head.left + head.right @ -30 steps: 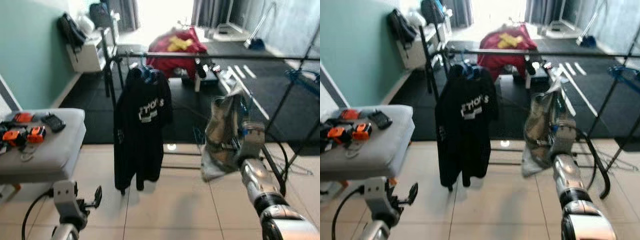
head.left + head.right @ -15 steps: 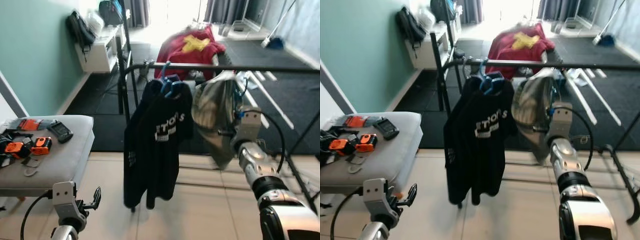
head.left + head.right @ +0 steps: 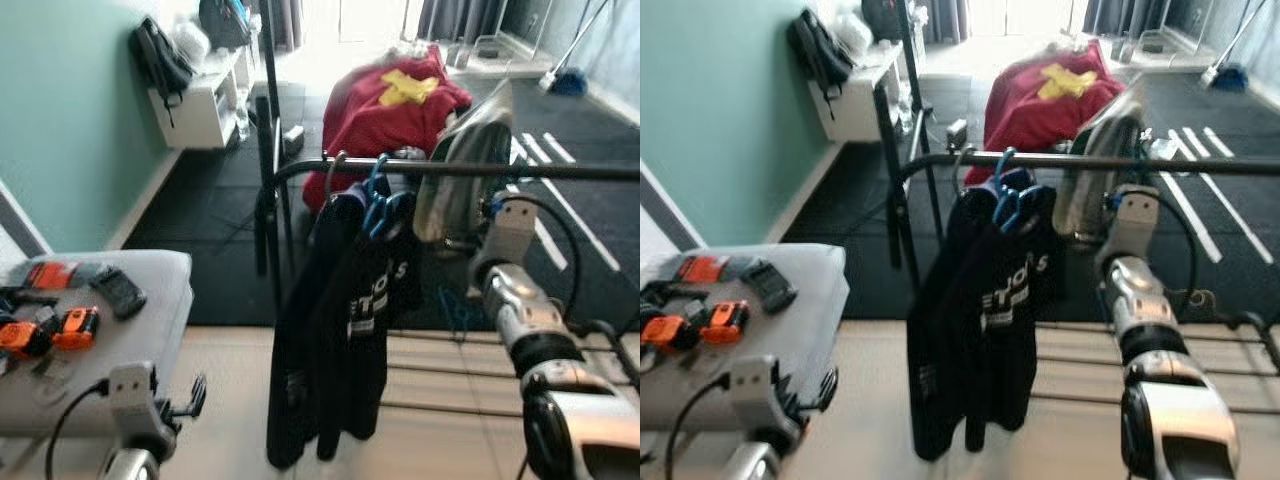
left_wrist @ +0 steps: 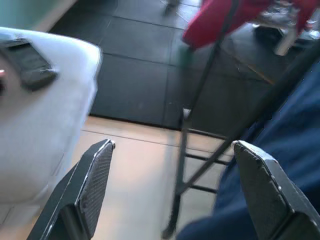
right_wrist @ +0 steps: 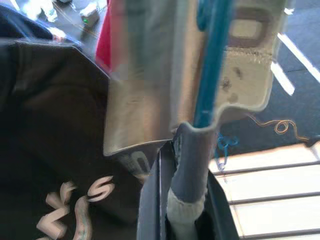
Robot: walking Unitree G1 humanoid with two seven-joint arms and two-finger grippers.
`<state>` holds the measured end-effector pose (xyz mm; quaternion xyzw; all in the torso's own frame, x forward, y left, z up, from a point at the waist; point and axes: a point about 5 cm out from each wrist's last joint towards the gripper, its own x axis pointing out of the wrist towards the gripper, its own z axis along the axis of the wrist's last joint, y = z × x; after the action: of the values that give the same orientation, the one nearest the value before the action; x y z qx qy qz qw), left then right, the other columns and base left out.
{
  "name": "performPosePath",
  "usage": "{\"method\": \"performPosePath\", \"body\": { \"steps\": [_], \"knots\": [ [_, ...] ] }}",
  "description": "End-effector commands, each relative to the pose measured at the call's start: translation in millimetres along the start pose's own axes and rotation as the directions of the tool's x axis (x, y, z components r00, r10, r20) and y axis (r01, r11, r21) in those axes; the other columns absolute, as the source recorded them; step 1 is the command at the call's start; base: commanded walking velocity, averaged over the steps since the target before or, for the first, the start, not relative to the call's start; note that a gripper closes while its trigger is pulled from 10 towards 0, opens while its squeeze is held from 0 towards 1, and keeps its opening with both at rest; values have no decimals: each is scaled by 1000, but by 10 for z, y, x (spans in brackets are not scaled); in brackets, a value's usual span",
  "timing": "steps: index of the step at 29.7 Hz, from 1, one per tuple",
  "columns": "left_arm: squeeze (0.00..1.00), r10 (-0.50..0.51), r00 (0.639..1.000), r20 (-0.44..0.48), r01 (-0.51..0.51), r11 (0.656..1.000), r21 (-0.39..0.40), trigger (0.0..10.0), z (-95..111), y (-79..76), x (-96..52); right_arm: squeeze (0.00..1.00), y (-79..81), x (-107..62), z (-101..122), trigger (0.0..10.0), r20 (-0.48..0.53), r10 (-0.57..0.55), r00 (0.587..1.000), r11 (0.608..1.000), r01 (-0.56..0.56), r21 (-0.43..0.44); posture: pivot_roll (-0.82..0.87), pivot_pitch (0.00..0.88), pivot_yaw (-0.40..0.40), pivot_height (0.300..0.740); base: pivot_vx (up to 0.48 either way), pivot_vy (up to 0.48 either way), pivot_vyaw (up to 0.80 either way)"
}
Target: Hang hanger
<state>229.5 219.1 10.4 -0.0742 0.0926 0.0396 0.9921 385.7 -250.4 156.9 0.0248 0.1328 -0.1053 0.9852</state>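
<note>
A black clothes rail [image 3: 520,171] is seen crossing the room at chest height, carried on an upright post [image 3: 268,150]. From the rail a black shirt [image 3: 345,330] with pale lettering is hung on a blue hanger [image 3: 378,195], and a second dark garment is bunched against it. Behind the rail a heap of red cloth [image 3: 390,110] with a yellow piece on top is draped over a low piece of furniture on the dark floor mat. A grey padded bench [image 3: 150,320] is placed at the left, with orange and black tools [image 3: 55,330] and a black handset [image 3: 120,292] laid on it. A white shelf unit [image 3: 205,100] is set against the green wall.

The right gripper [image 5: 185,150] is raised to the rail, just beside the black shirt, and is closed on the cloth-covered end of a blue hanger [image 5: 212,65] that bears a grey-beige garment [image 3: 470,165]. This garment is held up level with the rail, close to it; whether the hook is over the bar cannot be told. The left gripper [image 4: 172,195] is held low near the bench with its fingers [image 4: 95,175] spread wide, nothing between them.
</note>
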Motion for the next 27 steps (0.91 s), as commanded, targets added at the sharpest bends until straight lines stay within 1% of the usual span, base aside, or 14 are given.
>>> {"method": "performPosePath", "body": {
  "steps": [1,3,6,8,11,12,16,18,22,23,24,25,26,27],
  "knots": [
    [0,23,999,-43,-23,1000,-4,10000,-76,71,-63,0,3,3,-97,10000,-93,-22,995,1000,19,-25,-46,36,16,740,0,0,0],
    [0,18,999,-45,-18,1000,-7,10000,-77,70,-61,0,-39,2,-116,10000,-127,-52,991,999,49,-22,-46,36,16,740,0,0,0],
    [0,16,999,-44,-16,1000,-8,10000,-76,70,-62,0,-51,0,-122,10000,-138,-59,989,998,57,-19,-48,38,14,740,0,0,0],
    [0,10,999,-37,-10,1000,-5,10000,-68,69,-65,0,-38,-5,-160,10000,-177,-48,983,999,50,11,-51,37,14,740,0,0,0],
    [0,7,1000,-29,-7,1000,-4,10000,-59,67,-67,16,-13,-9,-184,10000,-198,-34,980,999,40,26,-54,38,13,740,0,0,0],
    [0,1,1000,-18,-1,1000,1,10000,-45,63,-69,1000,10,-15,-202,10000,-216,-21,976,999,30,35,-58,38,11,740,0,0,0],
    [0,-2,1000,2,2,1000,-2,10000,-15,61,-82,1000,40,-30,-229,10000,-238,-5,971,999,16,44,-61,39,10,740,0,0,0],
    [0,2,1000,10,-2,1000,1,10000,33,78,-97,1000,43,-49,-253,10000,-252,-8,968,999,19,45,-63,41,9,740,0,0,0],
    [0,2,1000,11,-2,1000,6,10000,58,85,-102,1000,59,-56,-257,10000,-247,-1,969,999,13,45,-64,42,10,740,0,0,0],
    [0,2,1000,14,-2,1000,10,10000,81,88,-111,1000,102,-63,-242,10000,-214,29,976,999,-22,33,-66,40,8,740,0,0,0],
    [0,-1,1000,16,1,1000,10,10000,93,90,-124,1000,188,-81,-201,10000,-148,103,984,994,-107,-20,-66,40,8,740,0,0,0],
    [0,-3,1000,17,3,1000,9,10000,99,90,-134,1000,257,-101,-175,10000,-107,161,981,984,-168,-63,-66,40,8,740,0,0,0],
    [0,-3,1000,17,3,1000,9,10000,99,90,-134,1000,257,-101,-175,10000,-107,161,981,984,-168,-63,-66,40,8,740,0,0,0],
    [0,2,1000,6,-2,1000,2,10000,76,98,-152,1000,334,-135,-176,10000,-84,229,970,968,-236,-83,-66,40,8,740,0,0,0]
  ]
}}
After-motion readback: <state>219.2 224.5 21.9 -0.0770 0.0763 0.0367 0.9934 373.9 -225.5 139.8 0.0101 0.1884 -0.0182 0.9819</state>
